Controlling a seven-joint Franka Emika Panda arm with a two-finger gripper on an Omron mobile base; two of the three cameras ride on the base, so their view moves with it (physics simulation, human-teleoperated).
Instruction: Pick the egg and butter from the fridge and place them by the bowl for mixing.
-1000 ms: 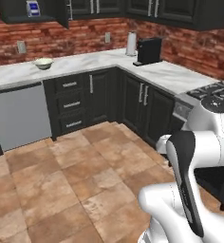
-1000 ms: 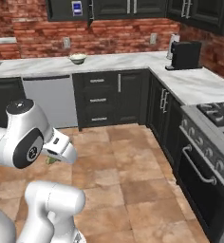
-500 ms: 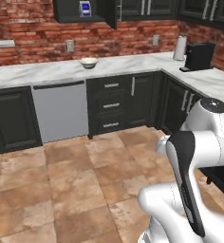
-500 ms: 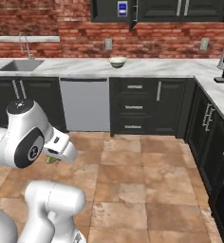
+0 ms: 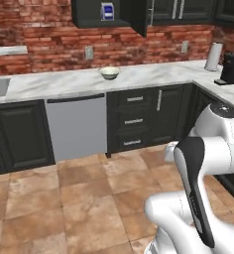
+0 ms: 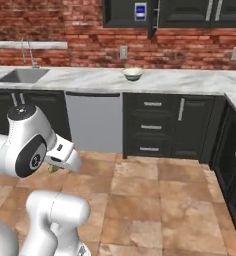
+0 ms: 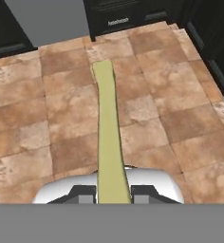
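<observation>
You had the gripper [image 7: 113,192] clamped tight on a long pale-yellow stick of butter [image 7: 109,137], which ran straight out from between the fingers over the tiled floor [image 7: 47,128]. The bowl [image 5: 109,73] sat well off on the marble counter [image 5: 153,74], above the grey dishwasher [image 5: 77,126] and the drawers [image 5: 133,120]; from the right base camera it showed just under the open wall cabinet. By my reading the butter was soft and a bit greasy, light enough but apt to dent or slide if squeezed harder. You gripped it at one end, so the long free length could sag; a hold nearer the middle would have carried steadier. I could not pick out the egg or the fridge.
</observation>
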